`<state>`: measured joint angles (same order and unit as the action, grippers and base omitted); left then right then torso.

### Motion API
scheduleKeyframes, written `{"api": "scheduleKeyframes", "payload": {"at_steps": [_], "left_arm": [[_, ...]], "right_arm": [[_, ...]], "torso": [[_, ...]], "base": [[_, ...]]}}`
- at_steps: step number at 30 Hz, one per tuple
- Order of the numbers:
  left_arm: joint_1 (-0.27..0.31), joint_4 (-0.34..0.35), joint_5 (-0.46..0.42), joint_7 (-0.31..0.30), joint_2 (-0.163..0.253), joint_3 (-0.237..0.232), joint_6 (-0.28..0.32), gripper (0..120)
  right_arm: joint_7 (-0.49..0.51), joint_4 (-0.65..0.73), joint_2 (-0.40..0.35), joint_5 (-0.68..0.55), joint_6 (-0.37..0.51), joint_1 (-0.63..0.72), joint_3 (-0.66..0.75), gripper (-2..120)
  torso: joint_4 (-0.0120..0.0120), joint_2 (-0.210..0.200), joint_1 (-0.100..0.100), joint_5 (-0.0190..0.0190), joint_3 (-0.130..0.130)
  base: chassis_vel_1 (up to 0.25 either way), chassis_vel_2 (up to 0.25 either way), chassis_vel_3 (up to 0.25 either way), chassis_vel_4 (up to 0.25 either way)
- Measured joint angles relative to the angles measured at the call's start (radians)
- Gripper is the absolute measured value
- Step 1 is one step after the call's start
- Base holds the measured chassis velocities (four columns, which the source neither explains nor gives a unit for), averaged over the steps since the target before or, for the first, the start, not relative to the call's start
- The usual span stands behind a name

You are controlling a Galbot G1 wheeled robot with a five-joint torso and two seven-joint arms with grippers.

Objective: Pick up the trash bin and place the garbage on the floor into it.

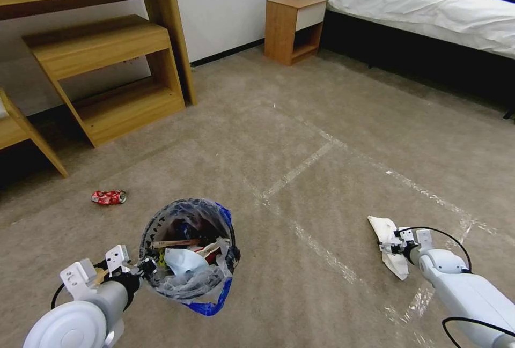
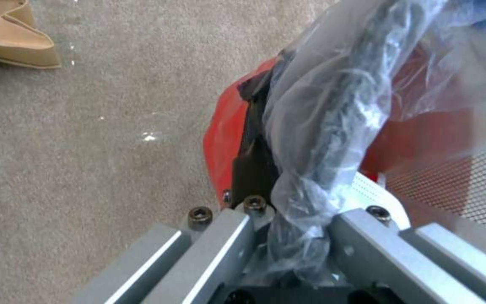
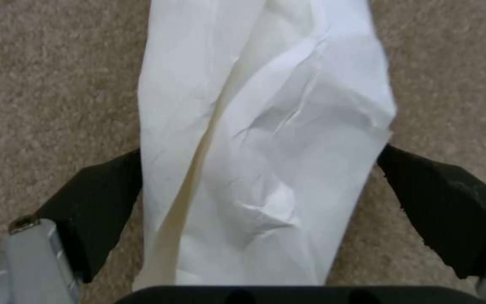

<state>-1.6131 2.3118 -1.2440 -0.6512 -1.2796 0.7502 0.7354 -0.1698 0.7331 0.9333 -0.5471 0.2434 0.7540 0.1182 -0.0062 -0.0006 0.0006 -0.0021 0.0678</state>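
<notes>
Beige carpet [image 1: 343,123] with shiny tape lines, bed and wooden nightstand [image 1: 294,27] at the back. Left gripper [image 1: 144,268] clamped on the trash bin [image 1: 185,249] rim and its bag, red wall plain in the left wrist view. Mask and wrappers inside, lettering too crumpled to read. Right gripper [image 3: 265,185] spread wide around a white tissue [image 3: 265,139] on the carpet, pads [image 3: 97,202] just off its edges. Crushed red can [image 1: 109,197] lying off to the bin's left.

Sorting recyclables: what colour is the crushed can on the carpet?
Red with white markings; the crushed can shows best in the head view.
</notes>
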Motion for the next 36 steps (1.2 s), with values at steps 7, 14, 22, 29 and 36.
{"api": "scheduleKeyframes", "payload": {"at_steps": [7, 14, 22, 29, 36], "left_arm": [[0.008, -0.005, -0.004, 0.0, 0.004, -0.002, 0.0, 0], [0.01, -0.006, -0.004, -0.001, 0.004, -0.006, 0.0, 0], [0.008, -0.005, -0.003, -0.002, 0.005, -0.005, 0.0, 0], [0.0, 0.001, -0.002, -0.002, 0.005, -0.002, 0.0, 0], [-0.005, 0.01, 0.003, -0.005, -0.004, -0.007, 0.0, 0]], "right_arm": [[-0.003, -0.01, 0.016, 0.001, -0.001, -0.003, 0.002, 100], [-0.013, -0.01, 0.023, 0.0, -0.01, -0.01, 0.0, 90], [-0.015, -0.011, 0.025, -0.004, -0.034, -0.018, -0.005, 62], [-0.015, -0.014, 0.026, -0.005, -0.047, -0.023, -0.006, 35], [-0.013, -0.004, 0.025, -0.009, -0.058, -0.021, -0.009, 10]], "torso": [[-0.0001, 0.0, 0.0, -0.0001, 0.0], [0.0, 0.0, 0.0, -0.0001, 0.0], [0.0, 0.0, 0.0, -0.0002, 0.0], [0.0, 0.0, 0.0, -0.0001, 0.0], [0.0, 0.0, 0.0, -0.0001, 0.0]], "base": [[0.0, 0.0, 0.0, 0.0], [0.0, 0.0, 0.0, 0.0], [0.0, 0.0, 0.0, 0.0], [0.0, 0.0, 0.0, 0.0], [0.0, 0.0, 0.0, 0.0]]}}
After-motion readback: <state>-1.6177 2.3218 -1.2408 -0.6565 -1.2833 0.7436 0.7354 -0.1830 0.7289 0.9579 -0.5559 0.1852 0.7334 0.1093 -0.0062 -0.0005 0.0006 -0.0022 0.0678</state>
